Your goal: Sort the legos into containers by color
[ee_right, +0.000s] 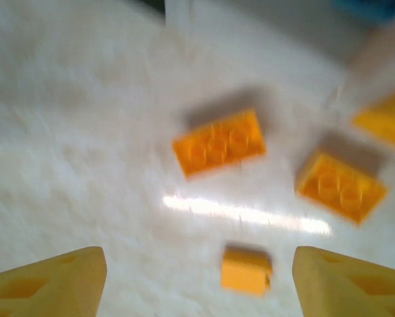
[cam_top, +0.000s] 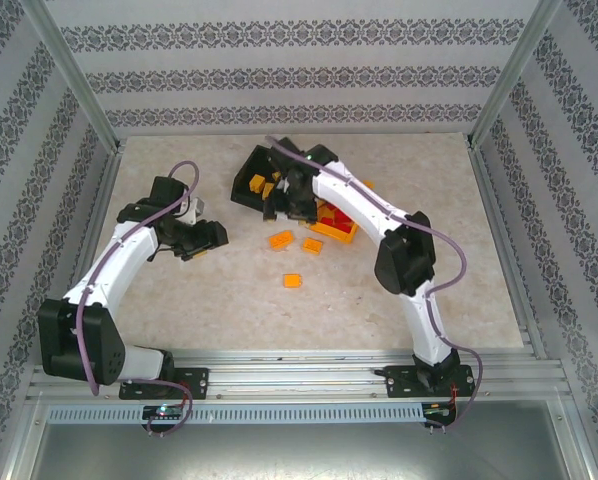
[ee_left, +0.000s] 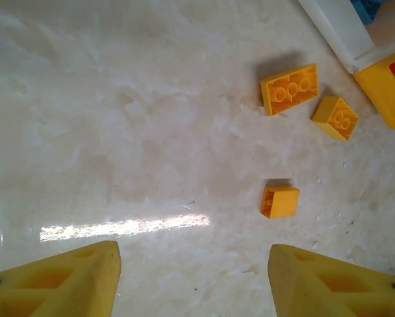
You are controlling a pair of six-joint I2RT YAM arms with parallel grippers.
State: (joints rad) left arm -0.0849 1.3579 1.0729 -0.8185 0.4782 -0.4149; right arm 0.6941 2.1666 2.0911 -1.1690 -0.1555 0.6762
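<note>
Your right hand [ee_right: 199, 259], spread wide, sits nearer the loose orange legos [ee_right: 217, 142] than your spread left hand [ee_left: 194, 251]; the smallest brick [ee_right: 246, 269] lies just ahead, slightly right of centre

no readable txt, labels or nos. anywhere

Left claw [ee_left: 192, 254], right claw [ee_right: 199, 257] agape.

Bare tabletop [cam_top: 179, 310] at left and front, three orange bricks [cam_top: 281, 240] mid-table, bins [cam_top: 244, 186] behind
</note>
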